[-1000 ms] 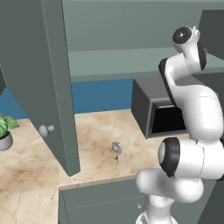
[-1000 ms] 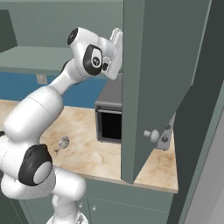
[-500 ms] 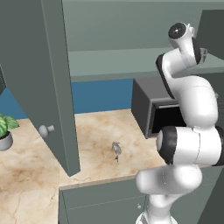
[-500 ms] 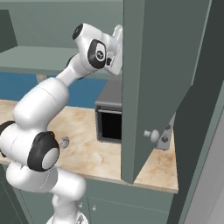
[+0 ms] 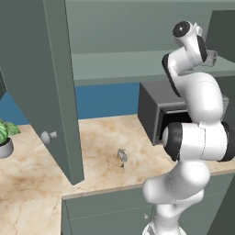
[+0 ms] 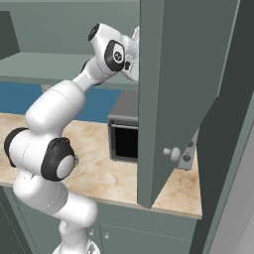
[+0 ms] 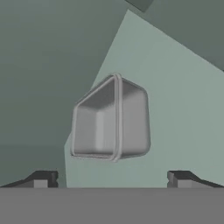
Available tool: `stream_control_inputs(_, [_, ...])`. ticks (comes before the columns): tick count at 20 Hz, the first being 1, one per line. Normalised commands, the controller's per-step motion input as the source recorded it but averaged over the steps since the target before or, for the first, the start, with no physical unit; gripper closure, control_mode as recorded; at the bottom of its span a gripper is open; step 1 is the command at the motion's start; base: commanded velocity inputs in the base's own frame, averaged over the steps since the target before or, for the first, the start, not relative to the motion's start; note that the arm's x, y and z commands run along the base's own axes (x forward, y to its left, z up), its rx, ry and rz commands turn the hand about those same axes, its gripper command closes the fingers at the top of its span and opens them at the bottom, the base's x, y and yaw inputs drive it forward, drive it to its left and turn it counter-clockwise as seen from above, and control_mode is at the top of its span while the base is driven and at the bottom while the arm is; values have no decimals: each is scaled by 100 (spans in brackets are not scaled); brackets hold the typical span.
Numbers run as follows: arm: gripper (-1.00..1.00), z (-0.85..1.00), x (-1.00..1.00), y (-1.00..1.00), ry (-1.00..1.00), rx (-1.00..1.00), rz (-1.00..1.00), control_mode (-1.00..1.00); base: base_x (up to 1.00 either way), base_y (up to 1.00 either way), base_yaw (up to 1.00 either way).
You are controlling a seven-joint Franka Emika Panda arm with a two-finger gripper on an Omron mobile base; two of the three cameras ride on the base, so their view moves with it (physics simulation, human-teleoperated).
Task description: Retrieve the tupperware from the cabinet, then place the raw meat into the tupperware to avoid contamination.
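The tupperware (image 7: 111, 118), a small pale grey translucent box, lies on the shelf of the cabinet (image 5: 114, 64), upright, its open top facing left in the hand view. My gripper (image 7: 111, 179) is open just short of it, one dark fingertip (image 7: 41, 178) on each side and nothing between them. My arm (image 5: 193, 92) reaches up to the shelf's right end, and the cabinet's right door (image 6: 178, 89) hides the hand in the right base view. The raw meat (image 5: 122, 157), a tiny grey-whitish lump, lies on the marble counter (image 5: 101, 137) below.
The cabinet's left door (image 5: 59, 92) stands open over the counter. A dark grey microwave (image 5: 156, 110) sits under the shelf, beside my arm. A potted plant (image 5: 4, 137) stands at the counter's far left. Low cabinets (image 5: 105, 211) run under the counter.
My arm's upper joints have straightened and risen a little, and the hand has pushed further into the cabinet. The gripper has stayed open.
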Motion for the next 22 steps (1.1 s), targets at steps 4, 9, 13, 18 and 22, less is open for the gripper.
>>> stream_control_inputs(4, [-100,-6,6,-5,-2,0,-6,-100,0,0,0])
stream_control_inputs(9, [-100,-5,-4,-16,-8,1,-6,-100,0,0,0])
stream_control_inputs(13, [-100,-12,0,-18,-6,2,-5,-100,0,0,0])
stream_control_inputs(18, [-100,-19,3,-8,-6,2,-2,-100,0,0,0])
stream_control_inputs(22, [-100,-27,13,0,-6,1,0,-100,0,0,0])
